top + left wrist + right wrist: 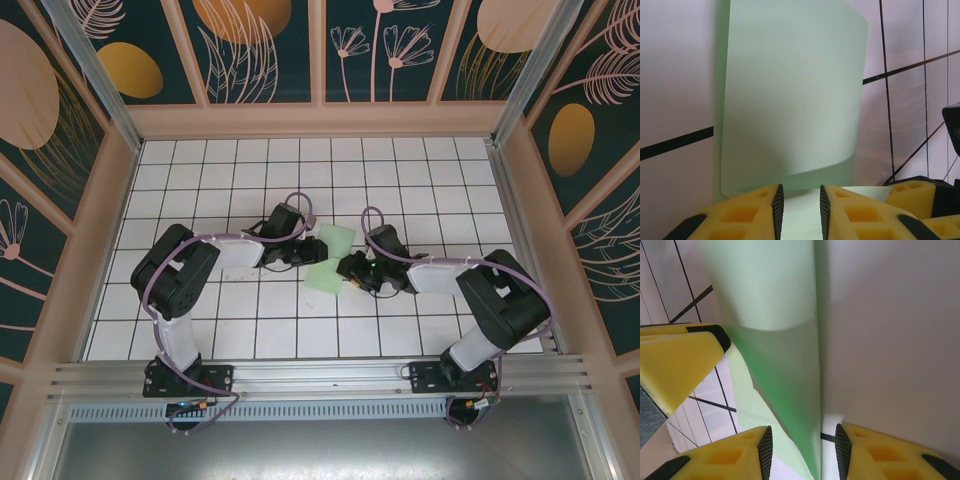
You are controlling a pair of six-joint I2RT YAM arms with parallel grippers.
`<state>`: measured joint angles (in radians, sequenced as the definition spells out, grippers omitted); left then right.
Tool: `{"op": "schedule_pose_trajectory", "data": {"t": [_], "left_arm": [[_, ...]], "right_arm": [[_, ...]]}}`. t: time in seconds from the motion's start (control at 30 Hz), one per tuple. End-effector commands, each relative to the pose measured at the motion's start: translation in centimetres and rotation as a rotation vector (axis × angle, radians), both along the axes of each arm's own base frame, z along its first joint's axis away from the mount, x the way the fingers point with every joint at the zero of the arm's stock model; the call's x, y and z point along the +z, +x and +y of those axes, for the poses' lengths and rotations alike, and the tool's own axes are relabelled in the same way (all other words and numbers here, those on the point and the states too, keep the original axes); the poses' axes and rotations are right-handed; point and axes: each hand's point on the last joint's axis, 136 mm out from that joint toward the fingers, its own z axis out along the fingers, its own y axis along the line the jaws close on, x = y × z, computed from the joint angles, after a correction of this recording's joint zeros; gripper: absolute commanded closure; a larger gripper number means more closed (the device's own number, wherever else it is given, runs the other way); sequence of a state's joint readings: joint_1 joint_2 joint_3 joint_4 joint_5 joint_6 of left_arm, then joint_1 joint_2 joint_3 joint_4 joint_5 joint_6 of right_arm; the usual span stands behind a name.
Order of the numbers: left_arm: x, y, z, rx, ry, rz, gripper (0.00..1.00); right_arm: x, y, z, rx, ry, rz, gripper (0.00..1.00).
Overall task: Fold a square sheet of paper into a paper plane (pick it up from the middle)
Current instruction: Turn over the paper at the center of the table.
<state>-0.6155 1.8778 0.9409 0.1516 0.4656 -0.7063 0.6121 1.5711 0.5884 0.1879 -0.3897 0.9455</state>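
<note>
The square sheet of paper (330, 258) (790, 100) (772, 285) is thin, plain and pale mint-green. It sits near the middle of the table (200, 180), bent in a soft curve, with one part low against the table and the other part rising off it.

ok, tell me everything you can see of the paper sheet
The square sheet of paper is thin, plain and pale mint-green. It is bent along a fold: one part lies on the tiled table, the other curls upward. It sits between the left gripper and right gripper, its edges inside both open jaws.
</note>
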Motion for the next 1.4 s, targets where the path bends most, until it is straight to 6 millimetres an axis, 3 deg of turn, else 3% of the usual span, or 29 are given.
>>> {"op": "schedule_pose_trajectory", "data": {"t": [0.0, 0.53, 0.9, 1.1, 1.27, 1.37], "left_arm": [[-0.3, 0.2, -0.1, -0.012, 0.021, -0.012, 0.71], [-0.6, 0.2, 0.2, -0.006, 0.037, -0.006, 0.71], [0.5, 0.7, 0.0, 0.017, 0.017, -0.022, 0.72], [1.5, 0.9, -0.1, 0.026, -0.004, -0.033, 0.72], [3.8, 1.2, 0.4, 0.068, -0.024, -0.088, 0.71], [6.8, 1.5, 1.6, 0.132, -0.031, -0.168, 0.7]], "right_arm": [[0.7, 1.3, 0.7, -0.022, 0.032, -0.024, 0.59], [1.3, 1.9, 1.6, -0.027, 0.127, -0.044, 0.63], [1.3, 1.7, 2.1, -0.002, 0.179, -0.065, 0.63], [1.2, 1.7, 2.5, 0.02, 0.201, -0.077, 0.71], [1.8, 1.8, 2.8, 0.055, 0.204, -0.114, 0.79], [2.6, 2.1, 2.7, 0.076, 0.174, -0.139, 0.87]]}}
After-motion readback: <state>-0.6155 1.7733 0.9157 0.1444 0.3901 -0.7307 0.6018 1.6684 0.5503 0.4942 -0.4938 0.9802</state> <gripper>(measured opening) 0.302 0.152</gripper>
